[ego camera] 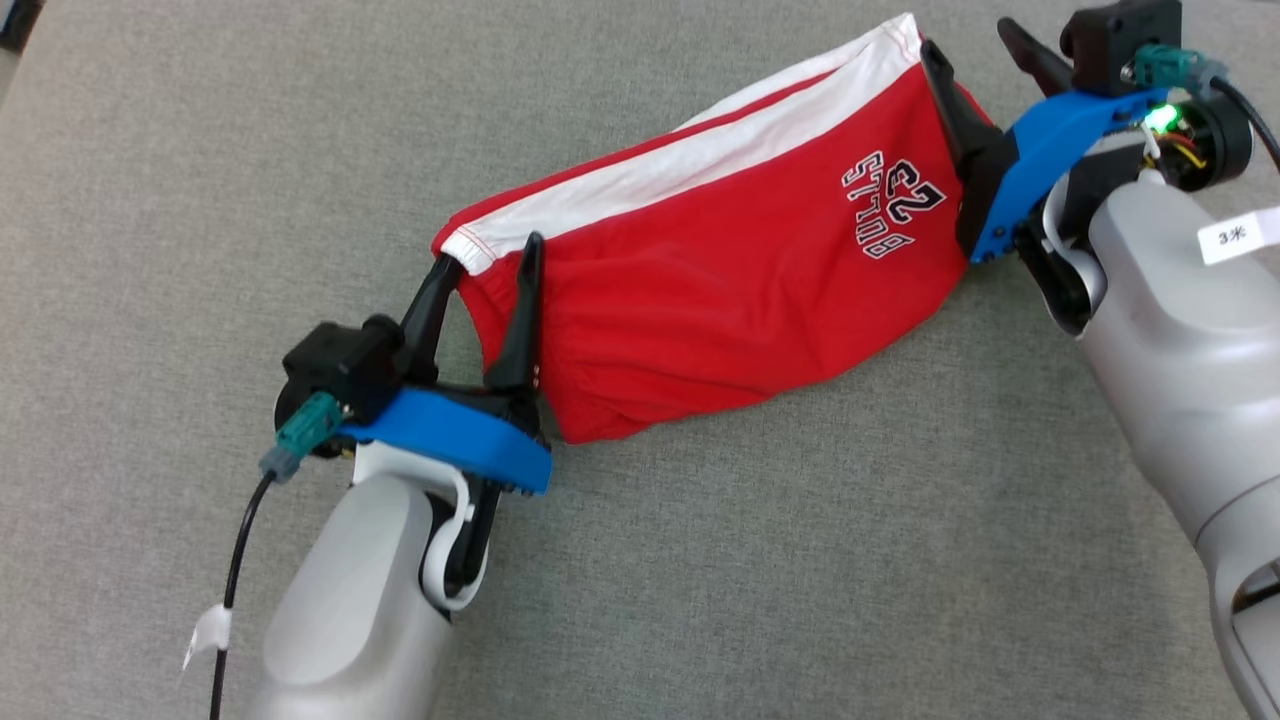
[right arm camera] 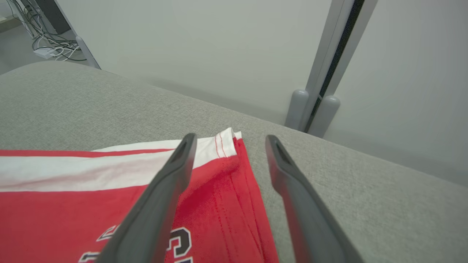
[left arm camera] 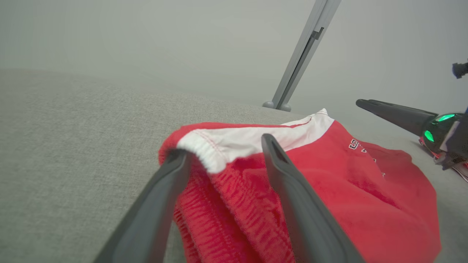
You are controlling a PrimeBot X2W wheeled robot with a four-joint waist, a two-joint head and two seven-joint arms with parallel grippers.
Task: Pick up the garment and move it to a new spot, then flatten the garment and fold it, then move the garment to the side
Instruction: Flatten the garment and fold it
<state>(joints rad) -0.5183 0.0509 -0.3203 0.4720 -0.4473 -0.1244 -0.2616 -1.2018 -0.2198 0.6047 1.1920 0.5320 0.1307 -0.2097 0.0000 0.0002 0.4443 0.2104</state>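
The garment is a pair of red shorts with a white side stripe and dark lettering, lying bunched on the grey cloth surface. My left gripper is open at the garment's lower-left end, and the white elastic corner lies between its spread fingers. In the left wrist view the left gripper straddles that corner. My right gripper is open at the upper-right end, one finger over the red hem and one beside it. The right wrist view shows the right gripper above the garment's edge.
A pale wall with a grey metal post stands just beyond the surface's far edge. Loose cables lie on the floor past the far left corner. One finger of the right gripper shows in the left wrist view.
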